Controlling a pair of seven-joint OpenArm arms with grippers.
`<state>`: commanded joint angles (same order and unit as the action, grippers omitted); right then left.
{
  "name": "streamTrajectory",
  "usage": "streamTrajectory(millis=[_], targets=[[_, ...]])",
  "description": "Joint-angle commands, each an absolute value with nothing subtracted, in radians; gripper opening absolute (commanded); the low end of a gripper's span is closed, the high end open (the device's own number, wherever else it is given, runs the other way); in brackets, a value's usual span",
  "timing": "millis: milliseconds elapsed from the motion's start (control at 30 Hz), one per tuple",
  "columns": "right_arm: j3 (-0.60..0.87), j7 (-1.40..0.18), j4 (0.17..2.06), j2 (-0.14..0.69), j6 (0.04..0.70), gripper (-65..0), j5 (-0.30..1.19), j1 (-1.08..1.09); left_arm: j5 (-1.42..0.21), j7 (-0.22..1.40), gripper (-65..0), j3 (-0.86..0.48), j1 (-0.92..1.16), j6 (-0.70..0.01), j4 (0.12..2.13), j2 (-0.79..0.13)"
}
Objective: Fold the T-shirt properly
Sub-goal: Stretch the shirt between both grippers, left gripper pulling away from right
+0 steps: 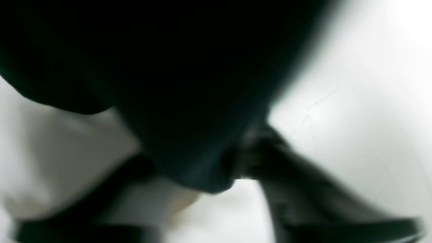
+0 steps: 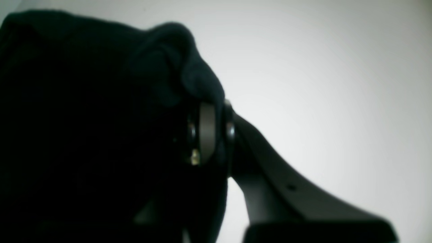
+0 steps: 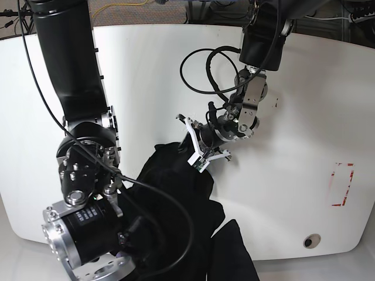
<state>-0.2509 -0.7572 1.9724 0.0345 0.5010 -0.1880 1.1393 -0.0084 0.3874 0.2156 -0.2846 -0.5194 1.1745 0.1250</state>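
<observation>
The black T-shirt (image 3: 181, 199) is bunched and lifted over the table's front edge, and its print is hidden. In the base view my left gripper (image 3: 197, 150) pinches the shirt's upper end. The left wrist view is blurred; there dark cloth (image 1: 189, 101) fills the gap between the fingers (image 1: 297, 182) of my left gripper (image 1: 216, 168). My right gripper (image 2: 210, 131) is shut on a bunched fold of the T-shirt (image 2: 101, 118). In the base view the right arm's wrist (image 3: 88, 234) stands low at the front left, and cloth hides its fingertips.
The white table (image 3: 293, 88) stretches behind and to the right. A red marking (image 3: 341, 184) lies near its right edge and a small round hole (image 3: 310, 240) near the front right. Black cables (image 3: 202, 64) loop beside the left arm.
</observation>
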Motion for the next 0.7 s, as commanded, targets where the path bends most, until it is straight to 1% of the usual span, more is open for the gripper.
streamTrajectory(millis=[300, 400, 467, 700], targets=[[-0.246, -0.757, 1.972, 0.036, 0.499, -65.0, -0.188, 1.139, -0.008, 0.389, -65.0, 0.203, -0.236, -0.518, 1.207, 0.117], [-0.245, -0.757, 1.968, 0.038, 0.498, -65.0, -0.188, 1.141, -0.002, 0.398, -65.0, 0.165, -0.203, -0.518, 1.287, 0.117], [-0.245, -0.757, 1.965, 0.041, 0.496, -65.0, -0.191, 1.141, -0.001, 0.435, -65.0, 0.148, -0.177, -0.518, 1.336, 0.114], [-0.245, -0.756, 1.902, 0.036, 0.498, -65.0, -0.323, 1.141, -0.002, 0.549, -65.0, 0.133, -0.111, -0.518, 1.558, 0.053]])
